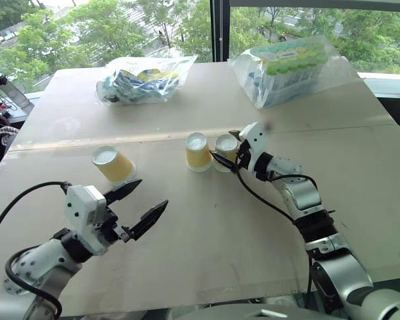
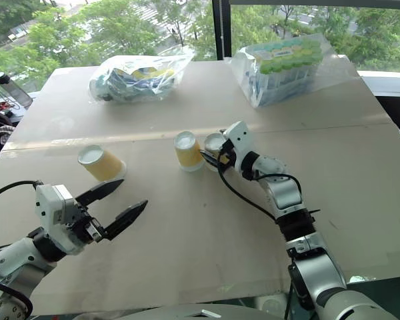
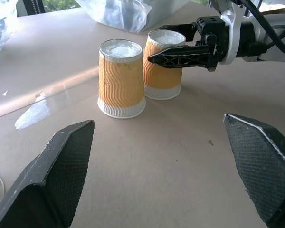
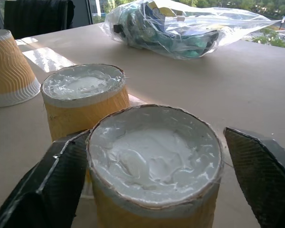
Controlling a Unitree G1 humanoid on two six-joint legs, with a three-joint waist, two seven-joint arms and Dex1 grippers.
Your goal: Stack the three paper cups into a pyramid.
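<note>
Ribbed matt paper cups (image 3: 121,78) stand on a smooth matt tabletop (image 1: 220,220) beside glossy clear plastic bags (image 1: 147,79).

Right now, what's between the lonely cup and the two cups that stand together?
Nothing: just bare table between the lone cup and the pair of cups. The left eye view shows it.

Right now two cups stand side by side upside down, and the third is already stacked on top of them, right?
Not quite. The two cups do stand side by side upside down, but the third cup is off to the left, alone on the table, as the left eye view shows.
</note>
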